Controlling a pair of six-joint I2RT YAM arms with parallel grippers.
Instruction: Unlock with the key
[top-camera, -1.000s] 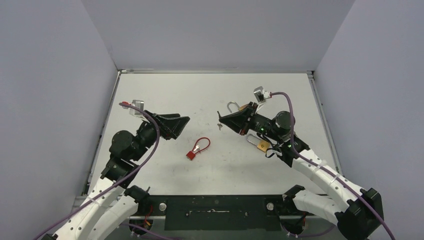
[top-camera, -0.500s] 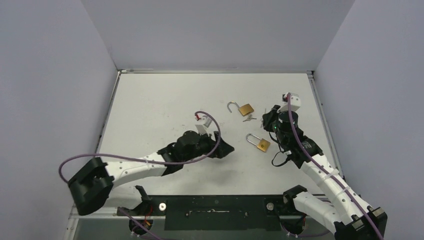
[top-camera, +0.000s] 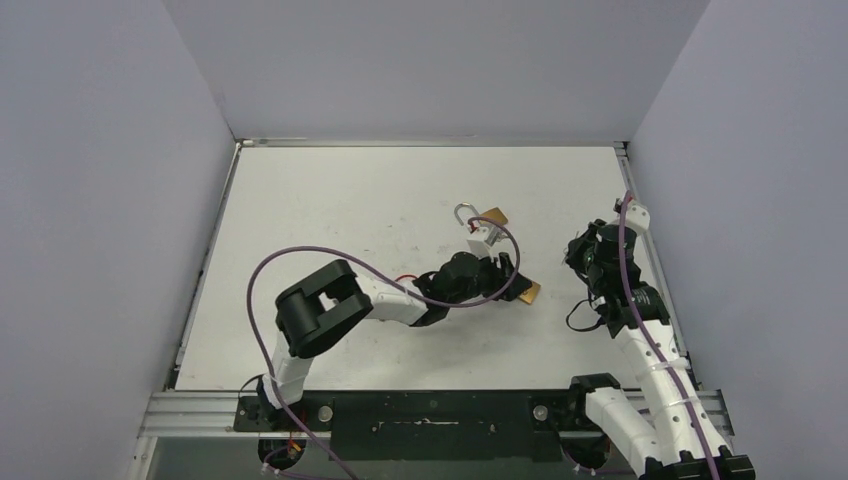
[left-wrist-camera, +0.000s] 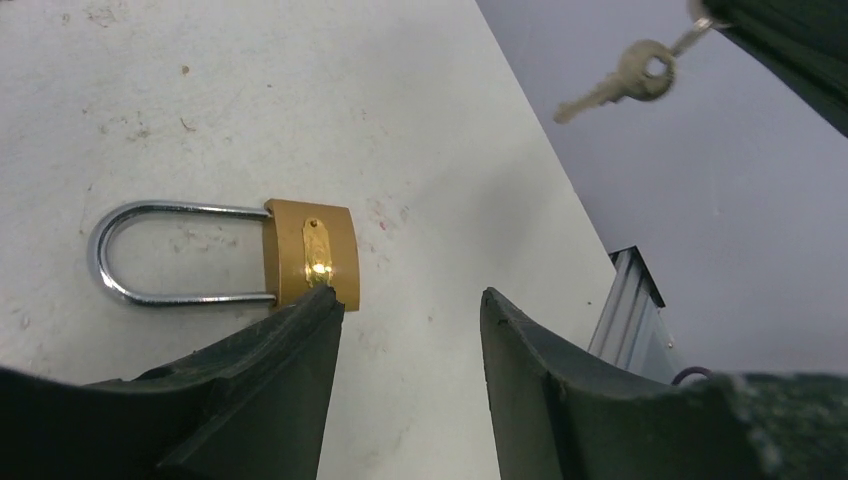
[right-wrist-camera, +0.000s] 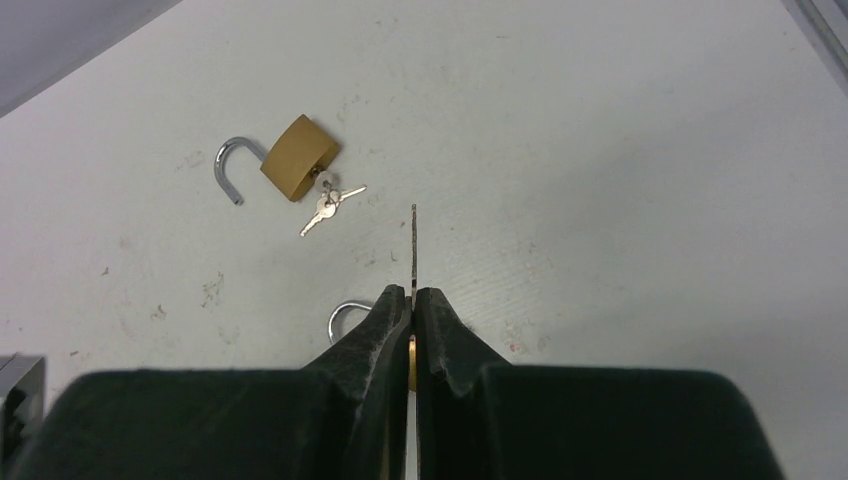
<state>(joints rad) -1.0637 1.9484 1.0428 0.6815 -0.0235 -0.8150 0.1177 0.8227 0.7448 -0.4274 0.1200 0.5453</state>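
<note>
- Padlock (left-wrist-camera: 310, 250), shackle shut, lies flat on the worktop (left-wrist-camera: 250, 80) right of centre. Its long axis runs across the left wrist view, shackle leftward.
- Left jaws stand apart and empty just short of its brass body, with one fingertip (left-wrist-camera: 305, 330) at the near edge. This arm is the nearer.
- Right jaws pinch the key (right-wrist-camera: 413, 240), blade forward, off to the padlock's right.
- A second padlock (right-wrist-camera: 290, 155), already open, lies farther back.

Brass padlock (left-wrist-camera: 310, 262) flat on table (left-wrist-camera: 250, 100) — just past the hand (left-wrist-camera: 408, 302), fingers apart.
</note>
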